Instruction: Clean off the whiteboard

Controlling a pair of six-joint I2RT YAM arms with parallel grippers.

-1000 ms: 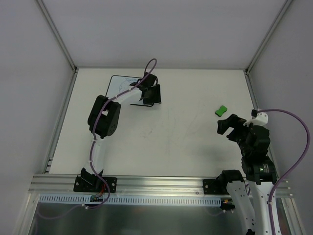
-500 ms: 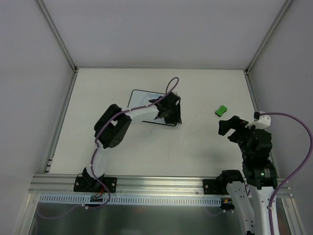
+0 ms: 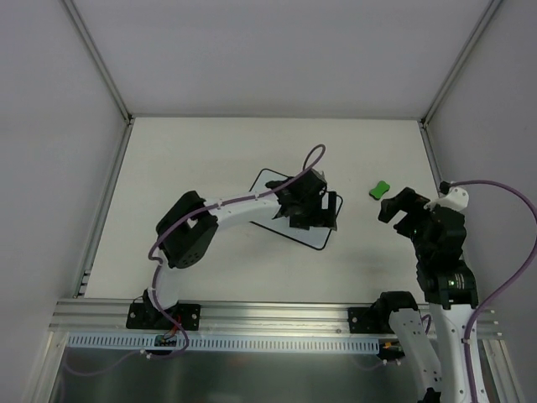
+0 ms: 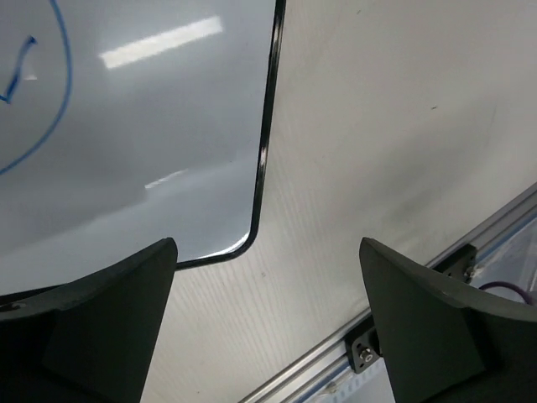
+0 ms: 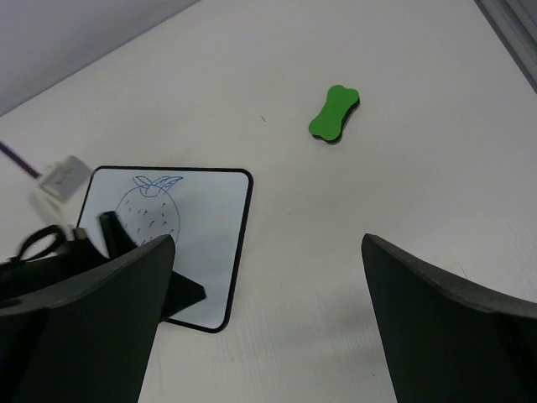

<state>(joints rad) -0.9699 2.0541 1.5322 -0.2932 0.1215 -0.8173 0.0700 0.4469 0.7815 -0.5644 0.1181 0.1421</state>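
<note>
The whiteboard [image 3: 295, 235] lies flat near the table's middle, tilted, with a blue fruit drawing [image 5: 149, 210] on it. It also shows in the left wrist view [image 4: 151, 126] and the right wrist view [image 5: 210, 227]. My left gripper [image 3: 317, 214] is over the board's right end, open, with one finger [image 4: 92, 319] over the board's edge and the other [image 4: 445, 336] over bare table. The green bone-shaped eraser [image 3: 380, 190] lies to the board's right, and it also shows in the right wrist view [image 5: 334, 114]. My right gripper [image 3: 396, 204] is open and empty just near of the eraser.
An aluminium rail [image 3: 268, 315] runs along the table's near edge and shows in the left wrist view [image 4: 403, 336]. Grey enclosure walls and frame posts [image 3: 105, 80] bound the table on three sides. A purple cable [image 3: 315, 155] loops above the left wrist.
The whiteboard and my left gripper have moved together from the far left to the right and nearer, with the board turning. My right gripper has shifted slightly toward the eraser.
</note>
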